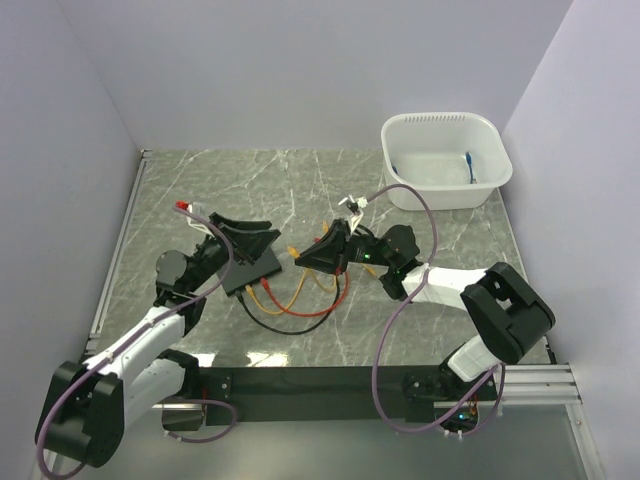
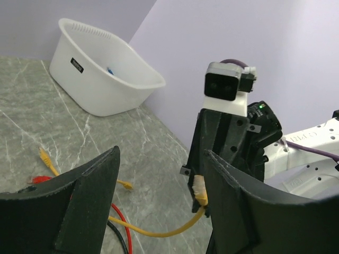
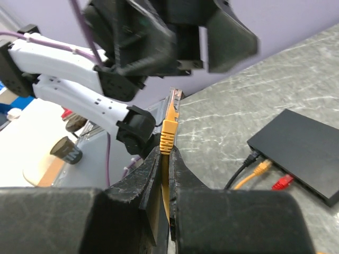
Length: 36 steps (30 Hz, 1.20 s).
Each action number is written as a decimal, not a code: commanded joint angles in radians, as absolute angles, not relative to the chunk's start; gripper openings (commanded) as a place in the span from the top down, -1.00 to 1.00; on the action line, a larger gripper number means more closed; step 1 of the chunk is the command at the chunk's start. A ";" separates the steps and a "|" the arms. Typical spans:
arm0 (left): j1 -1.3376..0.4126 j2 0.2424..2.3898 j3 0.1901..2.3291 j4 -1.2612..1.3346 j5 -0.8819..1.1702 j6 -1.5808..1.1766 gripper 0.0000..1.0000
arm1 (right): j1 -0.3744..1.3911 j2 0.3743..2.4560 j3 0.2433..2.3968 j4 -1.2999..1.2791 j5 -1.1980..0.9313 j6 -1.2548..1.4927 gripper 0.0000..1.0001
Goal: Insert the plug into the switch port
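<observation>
The yellow plug (image 3: 168, 131) sticks up from my right gripper (image 3: 167, 154), whose jaws are shut on the cable's boot. From above, that gripper (image 1: 312, 256) hovers just right of the flat black switch (image 1: 256, 268), with the plug (image 1: 296, 252) pointing left. The switch port side (image 3: 269, 165) holds black, orange and red plugs. My left gripper (image 1: 262, 238) is open above the switch's far corner. In the left wrist view its fingers (image 2: 90, 203) stand wide apart, and the held plug (image 2: 199, 189) shows between them with nothing gripped.
A white tub (image 1: 445, 160) with a blue item inside stands at the back right. Yellow, red and black cables (image 1: 292, 302) loop on the marble table in front of the switch. A loose yellow plug (image 2: 45, 156) lies on the table.
</observation>
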<state>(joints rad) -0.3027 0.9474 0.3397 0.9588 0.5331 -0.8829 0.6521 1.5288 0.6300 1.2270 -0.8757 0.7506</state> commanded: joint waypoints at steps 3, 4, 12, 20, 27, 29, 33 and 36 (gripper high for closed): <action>-0.311 1.015 0.328 1.107 0.581 -0.931 -0.38 | 0.650 1.522 0.680 1.296 -0.904 0.772 1.00; -0.317 1.029 0.331 1.130 0.583 -0.943 -0.37 | 0.650 1.520 0.684 1.284 -0.904 0.770 1.00; -0.367 1.032 0.348 1.117 0.546 -0.925 -0.35 | 0.650 1.520 0.692 1.243 -0.897 0.746 1.00; -0.403 1.039 0.348 1.118 0.528 -0.923 -0.30 | 0.652 1.523 0.696 1.230 -0.891 0.741 1.00; -0.426 1.023 0.353 1.092 0.508 -0.910 -0.05 | 0.649 1.528 0.695 1.227 -0.890 0.741 1.00; -0.428 1.012 0.357 1.078 0.506 -0.904 0.19 | 0.649 1.525 0.695 1.224 -0.885 0.738 1.00; -0.433 1.009 0.370 1.051 0.505 -0.894 0.99 | 0.647 1.522 0.693 1.218 -0.884 0.732 1.00; -0.436 1.019 0.368 1.042 0.506 -0.885 0.99 | 0.646 1.523 0.692 1.220 -0.882 0.732 1.00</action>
<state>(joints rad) -0.4347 1.0199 0.3382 1.0481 0.5251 -0.9245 0.6506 1.5295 0.6548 1.1748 -0.8749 0.7418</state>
